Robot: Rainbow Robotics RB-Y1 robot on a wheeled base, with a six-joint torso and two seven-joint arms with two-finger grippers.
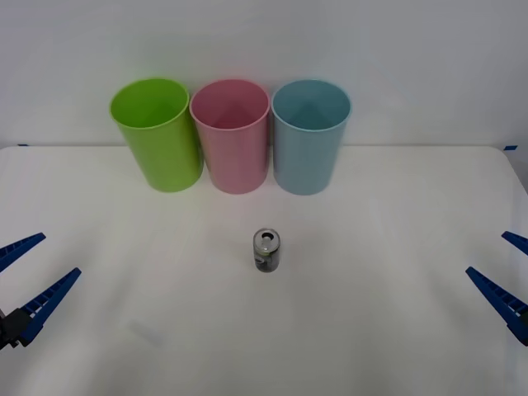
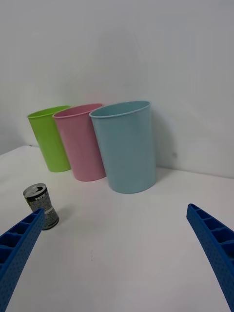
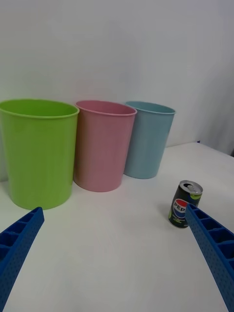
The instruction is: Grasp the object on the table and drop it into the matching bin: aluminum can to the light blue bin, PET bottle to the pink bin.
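Note:
A small silver aluminum can point(image 1: 266, 250) with a dark label stands upright at the middle of the white table point(image 1: 371, 330), in front of the bins. Behind it the pink bin point(image 1: 231, 136) and the light blue bin point(image 1: 310, 136) stand side by side at the table's far edge. My left gripper point(image 1: 23, 276) is open well above the table's left edge, far from the can. My right gripper point(image 1: 510, 276) is open at the right edge. The can point(image 2: 42, 206) point(image 3: 185, 204) shows in both wrist views, beyond open blue fingers point(image 2: 19, 246) point(image 3: 212, 243).
A lime green bin point(image 1: 157, 132) stands left of the pink one. A white wall rises right behind the bins. Bare tabletop lies around the can and between it and both grippers.

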